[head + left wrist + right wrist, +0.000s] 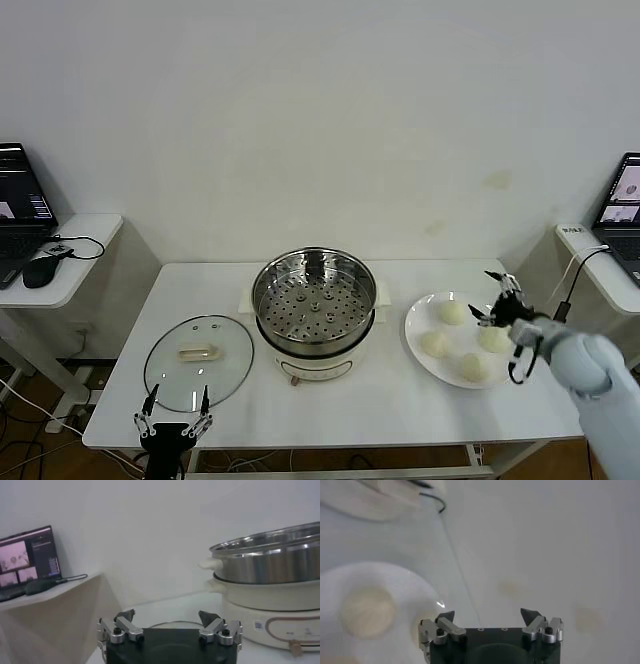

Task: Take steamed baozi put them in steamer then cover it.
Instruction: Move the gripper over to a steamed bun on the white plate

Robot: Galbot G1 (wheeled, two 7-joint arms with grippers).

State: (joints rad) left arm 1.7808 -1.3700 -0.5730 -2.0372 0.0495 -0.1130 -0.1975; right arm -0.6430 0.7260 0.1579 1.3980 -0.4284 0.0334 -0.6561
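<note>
The steamer (313, 300), a shiny steel pot with a perforated tray on a cream base, stands open at the table's centre; it also shows in the left wrist view (270, 562). The glass cover (198, 360) lies flat on the table to its left. Four baozi (452, 312) sit on a white plate (420, 322) to its right. My right gripper (484, 293) is open and empty, hovering over the plate's far right edge, near the bun at the right (494, 339). Three baozi (368, 611) show at least partly in the right wrist view. My left gripper (177, 398) is open and empty at the table's front edge, just before the cover.
Side desks with laptops stand at far left (20, 200) and far right (622, 205). A black mouse (40, 270) and cable lie on the left desk. A white wall is behind the table.
</note>
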